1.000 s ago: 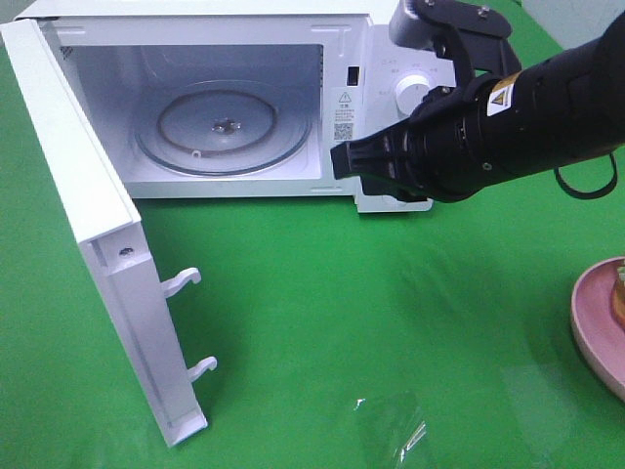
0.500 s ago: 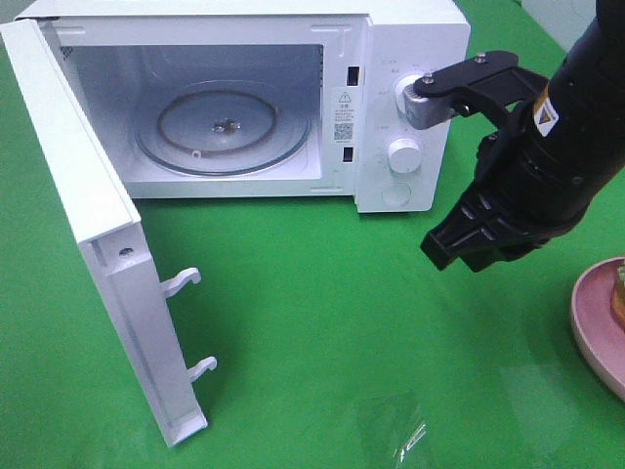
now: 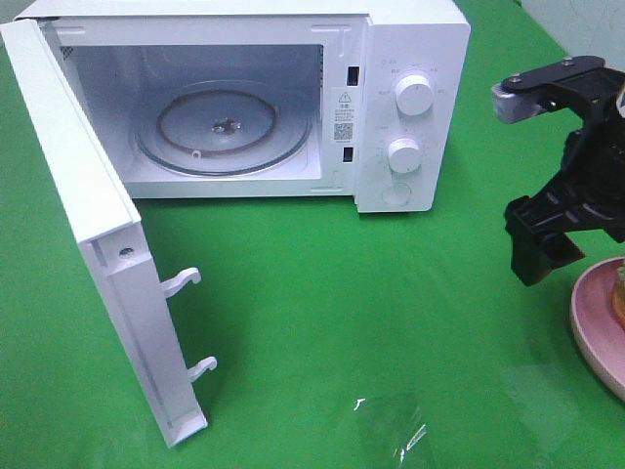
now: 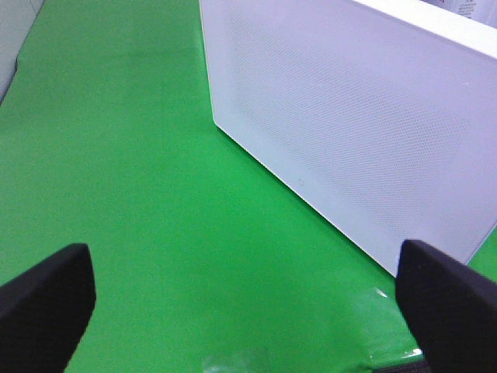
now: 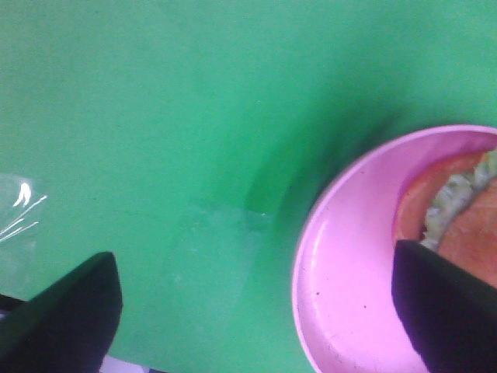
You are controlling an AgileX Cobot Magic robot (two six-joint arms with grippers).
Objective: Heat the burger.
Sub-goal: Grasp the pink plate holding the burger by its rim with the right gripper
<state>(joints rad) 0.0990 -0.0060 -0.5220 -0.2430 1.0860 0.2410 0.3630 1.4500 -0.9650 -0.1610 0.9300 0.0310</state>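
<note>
The burger [image 5: 463, 211] lies on a pink plate [image 5: 349, 287]; only its lettuce and orange-brown edge show. In the high view just a sliver of the burger [image 3: 619, 293] shows at the right edge, on the pink plate [image 3: 594, 332]. My right gripper [image 5: 256, 311] is open and empty, hovering over the plate's near rim, with one finger over the burger's side. In the high view the right gripper [image 3: 540, 249] hangs just left of the plate. My left gripper [image 4: 248, 311] is open and empty above the green cloth, beside the microwave's open door [image 4: 349, 132].
The white microwave [image 3: 410, 107] stands at the back with its door [image 3: 98, 244] swung fully open to the left. Its glass turntable [image 3: 223, 127] is bare. Two knobs [image 3: 412, 95] sit on the control panel. Green cloth covers the table.
My right arm has swung from in front of the microwave's control panel to the right and down, ending beside the pink plate. The microwave and door have not moved.
</note>
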